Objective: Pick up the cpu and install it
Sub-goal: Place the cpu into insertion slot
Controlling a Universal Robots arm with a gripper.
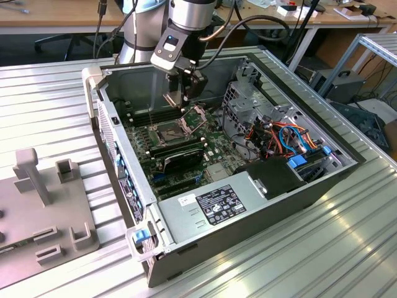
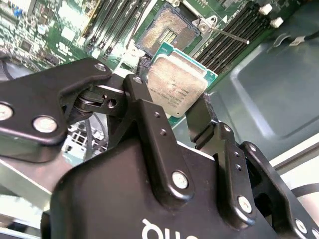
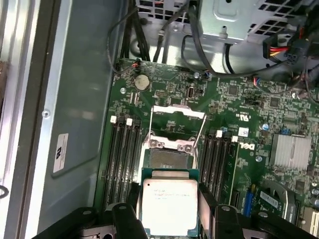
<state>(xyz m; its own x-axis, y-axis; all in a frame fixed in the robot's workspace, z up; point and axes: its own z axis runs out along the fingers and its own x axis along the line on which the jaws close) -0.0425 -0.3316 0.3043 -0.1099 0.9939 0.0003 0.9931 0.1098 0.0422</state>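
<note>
Gripping the cpu (image 2: 177, 84) by two opposite edges, the jaws are closed on it between two black fingers (image 2: 149, 124). In the second wrist view its metal lid faces the camera, with a rim of green board around it. The first wrist view shows what lies beneath. There the cpu (image 3: 168, 205) hangs over the near edge of the open socket (image 3: 167, 159), not seated in it. The socket's metal load frame (image 3: 178, 124) stands raised, and memory slots (image 3: 122, 159) run along both sides. The exterior view gives the wider setting: an open computer case (image 1: 121, 155) lies on a ribbed metal tabletop (image 1: 310, 261). The jaws hang inside it above the motherboard (image 1: 211, 149), close over the socket (image 1: 166, 131). A grey fixture (image 1: 43, 198) sits outside the case on the exterior view's left.
</note>
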